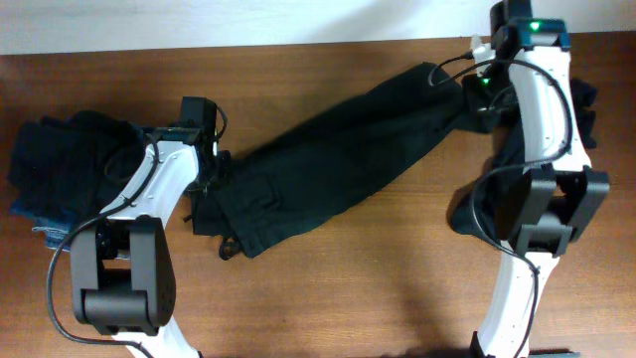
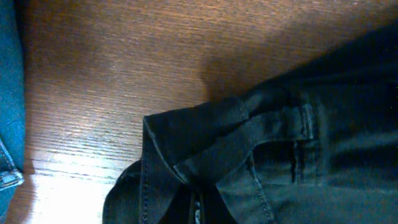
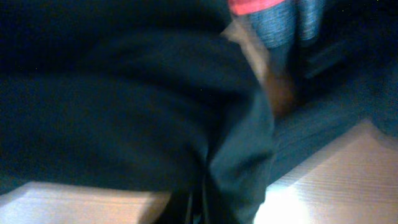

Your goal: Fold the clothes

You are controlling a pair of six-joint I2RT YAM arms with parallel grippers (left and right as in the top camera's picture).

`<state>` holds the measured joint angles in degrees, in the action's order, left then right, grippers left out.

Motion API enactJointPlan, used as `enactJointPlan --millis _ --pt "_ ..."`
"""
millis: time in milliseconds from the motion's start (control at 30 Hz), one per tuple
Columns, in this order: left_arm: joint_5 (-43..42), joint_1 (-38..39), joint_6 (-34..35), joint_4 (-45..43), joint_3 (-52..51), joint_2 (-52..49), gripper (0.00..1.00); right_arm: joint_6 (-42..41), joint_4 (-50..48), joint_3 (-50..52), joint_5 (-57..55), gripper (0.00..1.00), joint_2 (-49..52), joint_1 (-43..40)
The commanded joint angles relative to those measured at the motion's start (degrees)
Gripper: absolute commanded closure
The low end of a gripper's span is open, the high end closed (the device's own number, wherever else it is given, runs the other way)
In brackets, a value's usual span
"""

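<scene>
Nearest the front edge of the wooden table (image 1: pixel 348 298), left of centre, a cord loop (image 1: pixel 231 249) trails from the wide end of the black trousers (image 1: pixel 338 159). The trousers lie stretched on a diagonal from there toward the far right corner. The left gripper (image 1: pixel 212 167) sits on that wide end. Its wrist camera shows the waistband (image 2: pixel 205 127), with a belt loop (image 2: pixel 305 121), drawn up in folds to where the fingers meet, pinched on the cloth. At the left edge lies a heap of dark clothes (image 1: pixel 70 149), with blue jeans (image 1: pixel 35 211) peeking from its near side. Toward the far right corner, the right gripper (image 1: pixel 475 97) moves, raised off the table, at the narrow end of the trousers. Its own view is dark and blurred, so whether its closed fingers grip the cloth cannot be told. A red-edged garment (image 3: pixel 255 5) lies just past it, and more dark fabric (image 1: pixel 586 104) lies along the right edge.
</scene>
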<state>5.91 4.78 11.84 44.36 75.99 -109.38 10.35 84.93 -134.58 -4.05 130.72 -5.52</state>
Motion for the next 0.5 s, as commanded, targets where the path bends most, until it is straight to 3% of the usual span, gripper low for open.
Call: enactJointPlan --millis 0,67,333,467 --pt "3.2 -0.8 0.7 0.5 0.6 1.8 1.0 -3.5 7.7 -7.0 -1.8 0.96 -6.8 0.0" --pt "3.2 -0.8 0.5 0.5 0.6 1.8 1.0 -4.7 12.4 -8.9 -1.8 0.96 -7.2 0.0" --pt "3.7 -0.8 -0.2 0.5 0.6 1.8 1.0 -6.3 10.2 -8.5 -0.7 0.92 -6.8 1.8" --pt "3.6 -0.8 -0.1 0.5 0.6 1.8 1.0 -6.9 11.4 -8.5 -0.9 0.96 -4.6 2.1"
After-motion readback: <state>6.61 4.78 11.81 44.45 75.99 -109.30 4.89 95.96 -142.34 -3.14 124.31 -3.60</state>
